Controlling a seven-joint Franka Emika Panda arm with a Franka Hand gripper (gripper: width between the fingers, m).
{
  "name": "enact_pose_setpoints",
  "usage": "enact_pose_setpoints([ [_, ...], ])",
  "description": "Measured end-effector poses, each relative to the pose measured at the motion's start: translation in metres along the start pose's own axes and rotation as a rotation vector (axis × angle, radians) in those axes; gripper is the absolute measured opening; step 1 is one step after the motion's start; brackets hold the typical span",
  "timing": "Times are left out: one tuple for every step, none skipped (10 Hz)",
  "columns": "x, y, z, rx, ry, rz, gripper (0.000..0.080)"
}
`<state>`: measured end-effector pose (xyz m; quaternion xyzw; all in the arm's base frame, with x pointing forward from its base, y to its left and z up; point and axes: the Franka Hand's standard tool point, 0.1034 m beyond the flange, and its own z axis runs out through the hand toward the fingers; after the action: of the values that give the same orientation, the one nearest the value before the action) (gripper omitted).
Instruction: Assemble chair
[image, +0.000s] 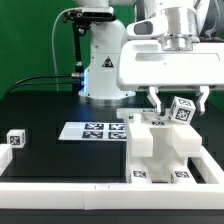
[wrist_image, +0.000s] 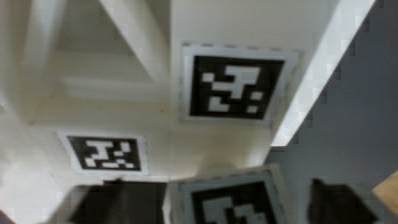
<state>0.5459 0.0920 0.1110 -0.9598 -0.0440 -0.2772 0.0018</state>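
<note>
The partly built chair (image: 160, 150) is a white blocky structure with square tags, standing at the exterior view's right. A small tagged white piece (image: 181, 110) sits tilted on top of it. My gripper (image: 180, 102) hangs right over that piece, one finger on each side. In the wrist view the piece's tag (wrist_image: 228, 206) lies between the two dark fingers (wrist_image: 121, 200), and a gap shows beside it. My gripper (wrist_image: 231, 200) is open and holds nothing. Beyond the piece, the chair's tagged panels (wrist_image: 235, 88) fill the wrist view.
A small loose tagged white block (image: 15, 138) lies at the exterior view's far left. The marker board (image: 95, 130) lies flat in the middle, in front of the robot base (image: 100, 60). A white border rail (image: 60, 186) runs along the table's near edge.
</note>
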Motion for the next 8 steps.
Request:
enact_pose_setpoints([
  [-0.002, -0.001, 0.001, 0.003, -0.015, 0.004, 0.058],
  [0.0, -0.005, -0.002, 0.025, -0.096, 0.03, 0.0636],
  [0.015, -0.007, -0.011, 0.038, -0.106, 0.044, 0.0646],
  [0.014, -0.013, -0.013, 0.066, -0.21, 0.061, 0.0646],
  [0.021, -0.016, -0.015, 0.084, -0.298, 0.069, 0.0646],
  [0.025, -0.012, -0.015, 0.091, -0.364, 0.064, 0.0648],
  [0.023, -0.005, -0.013, 0.098, -0.392, 0.055, 0.0648],
  [0.018, 0.0, -0.013, 0.108, -0.421, 0.057, 0.0648],
])
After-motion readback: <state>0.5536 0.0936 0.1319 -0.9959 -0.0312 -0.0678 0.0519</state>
